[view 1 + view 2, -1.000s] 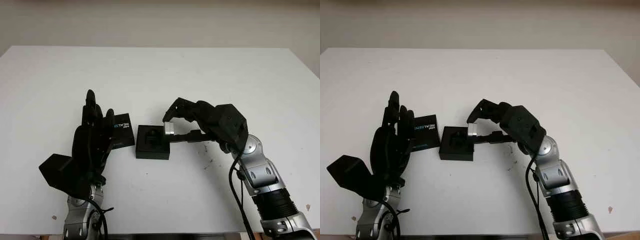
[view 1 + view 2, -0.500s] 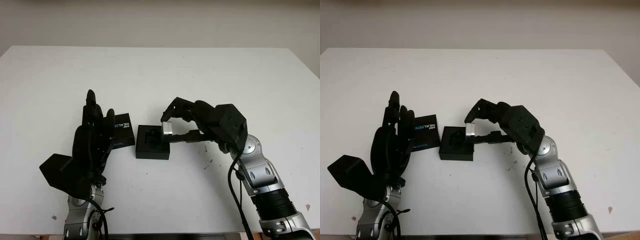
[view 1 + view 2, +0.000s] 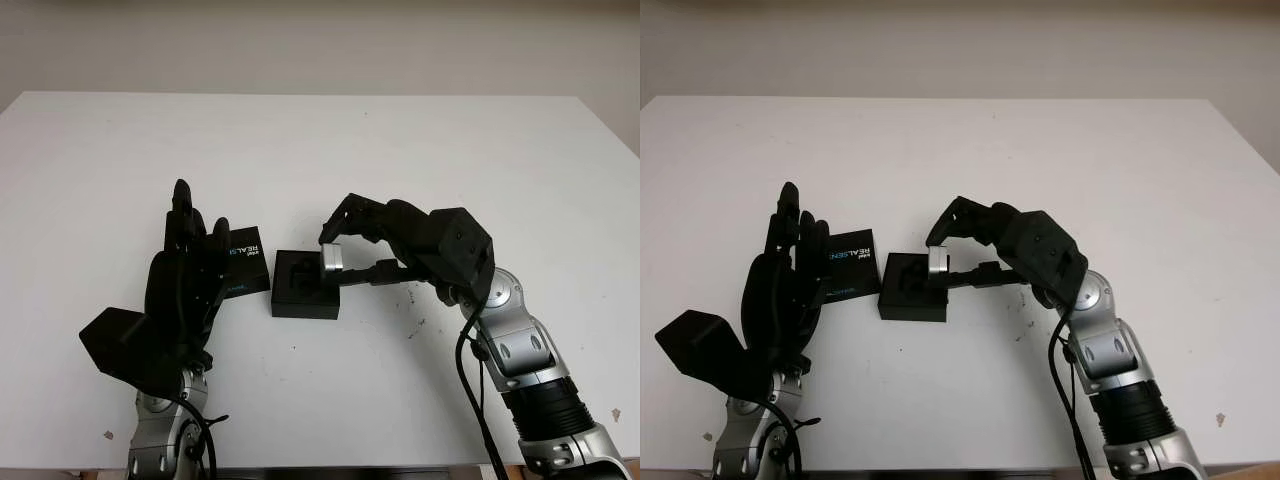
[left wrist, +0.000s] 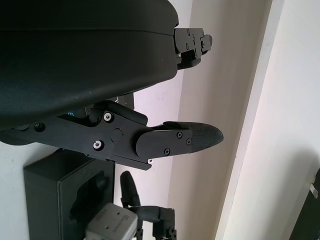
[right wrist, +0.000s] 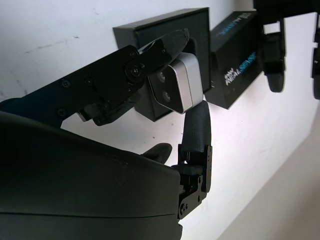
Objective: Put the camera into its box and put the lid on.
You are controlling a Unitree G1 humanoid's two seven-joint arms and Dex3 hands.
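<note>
My right hand (image 3: 350, 255) is shut on a small silver camera (image 3: 332, 260), holding it just above the right edge of the open black box (image 3: 303, 285) at the table's middle. In the right wrist view the camera (image 5: 176, 89) sits pinched between my fingers (image 5: 197, 127) over the box (image 5: 167, 35). The black lid (image 3: 243, 262), printed with white and blue lettering, lies left of the box. My left hand (image 3: 185, 275) is open, held upright over the lid's left part and hiding some of it.
The white table (image 3: 400, 150) stretches wide behind and to both sides. A few small dark specks (image 3: 415, 322) mark the surface right of the box. The table's front edge runs close to my arms.
My right hand has shifted the camera slightly left, nearer over the box. The left hand has stayed where it was.
</note>
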